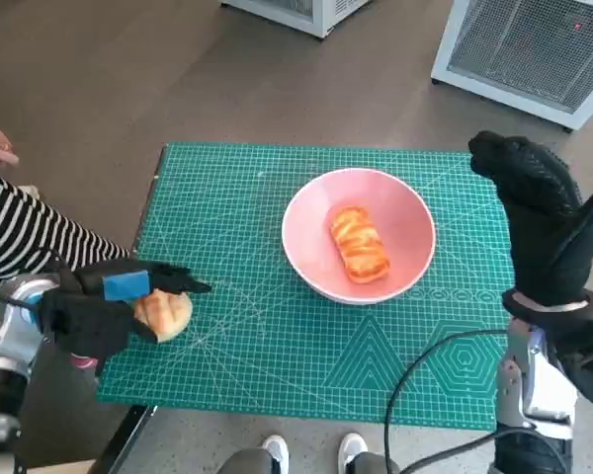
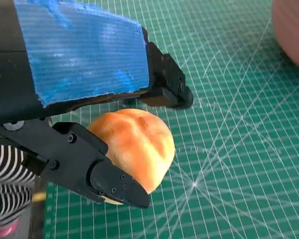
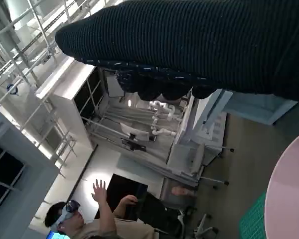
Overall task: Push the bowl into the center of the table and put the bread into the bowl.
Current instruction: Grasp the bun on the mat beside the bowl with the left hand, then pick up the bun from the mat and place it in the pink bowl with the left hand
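A green cutting mat (image 1: pixel 277 336) covers the small table, and the pink bowl (image 1: pixel 405 212) sits near its middle with one glazed bread (image 1: pixel 359 243) lying inside. Over at the mat's left edge the left hand (image 1: pixel 104 306) grips a second, round bread roll (image 1: pixel 168 314), fingers (image 2: pixel 114 181) closed round it. The gloved right hand (image 1: pixel 544 212) is raised just beside the bowl's right side, holding nothing, fingers extended upward.
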`<move>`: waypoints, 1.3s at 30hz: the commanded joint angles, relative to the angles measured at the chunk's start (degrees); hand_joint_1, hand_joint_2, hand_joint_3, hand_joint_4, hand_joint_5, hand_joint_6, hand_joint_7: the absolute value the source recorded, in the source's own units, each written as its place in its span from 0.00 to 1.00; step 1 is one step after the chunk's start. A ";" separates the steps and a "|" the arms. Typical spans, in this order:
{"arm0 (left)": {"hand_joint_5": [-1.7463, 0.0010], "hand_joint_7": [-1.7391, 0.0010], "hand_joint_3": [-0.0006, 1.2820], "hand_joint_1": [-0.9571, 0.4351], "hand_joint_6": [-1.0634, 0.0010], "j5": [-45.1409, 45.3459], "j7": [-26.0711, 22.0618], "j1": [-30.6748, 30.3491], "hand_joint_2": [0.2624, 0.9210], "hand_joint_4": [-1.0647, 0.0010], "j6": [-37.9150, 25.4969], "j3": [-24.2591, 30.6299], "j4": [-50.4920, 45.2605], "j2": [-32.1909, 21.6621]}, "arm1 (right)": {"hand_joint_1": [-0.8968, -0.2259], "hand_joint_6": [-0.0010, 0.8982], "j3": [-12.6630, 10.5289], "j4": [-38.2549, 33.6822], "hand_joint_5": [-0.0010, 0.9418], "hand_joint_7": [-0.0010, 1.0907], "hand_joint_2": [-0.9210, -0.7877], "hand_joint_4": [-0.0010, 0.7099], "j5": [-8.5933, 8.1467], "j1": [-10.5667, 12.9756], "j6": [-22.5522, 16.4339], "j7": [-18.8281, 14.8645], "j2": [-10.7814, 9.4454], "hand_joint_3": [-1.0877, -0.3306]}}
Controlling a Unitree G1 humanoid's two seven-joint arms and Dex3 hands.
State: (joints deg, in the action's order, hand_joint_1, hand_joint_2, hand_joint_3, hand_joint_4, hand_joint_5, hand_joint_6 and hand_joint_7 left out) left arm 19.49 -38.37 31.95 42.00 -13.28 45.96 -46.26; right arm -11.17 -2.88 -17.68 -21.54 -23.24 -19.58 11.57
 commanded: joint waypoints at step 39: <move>0.31 0.40 0.03 0.69 0.34 -18.62 -6.82 22.18 0.99 0.35 -6.99 7.52 -22.50 7.83 | 0.31 0.06 -0.19 0.36 0.00 0.46 0.00 0.20 1.27 0.66 0.73 1.61 0.81 0.49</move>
State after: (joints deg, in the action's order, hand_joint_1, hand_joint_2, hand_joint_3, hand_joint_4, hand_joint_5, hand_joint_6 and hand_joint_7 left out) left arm 1.31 -46.42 49.01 33.67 -5.14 22.85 -41.61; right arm -11.40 -1.62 -17.51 -21.47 -23.07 -18.44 12.28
